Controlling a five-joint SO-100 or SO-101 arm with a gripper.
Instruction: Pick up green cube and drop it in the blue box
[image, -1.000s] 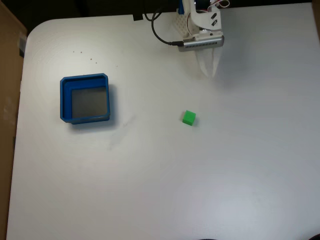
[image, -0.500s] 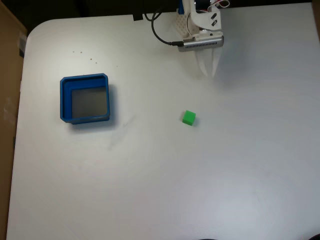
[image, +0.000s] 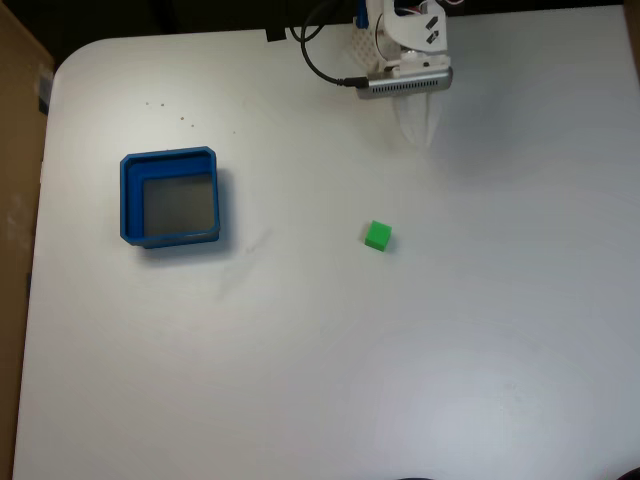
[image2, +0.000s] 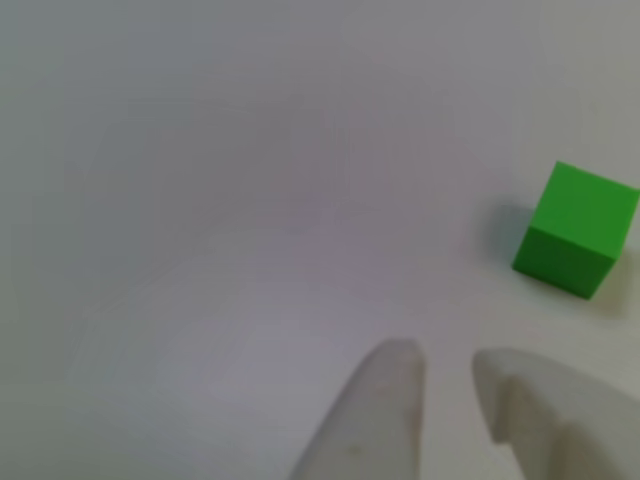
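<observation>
The end effector (image: 417, 135) hangs over the far part of the white desk (image: 400, 350). Its two white fingers (image2: 370, 420) are a little apart and hold nothing. The green cube (image: 377, 235) sits on the desk, well apart from it. The blue box (image: 171, 197) sits far to the left of the cube in the fixed view.
</observation>
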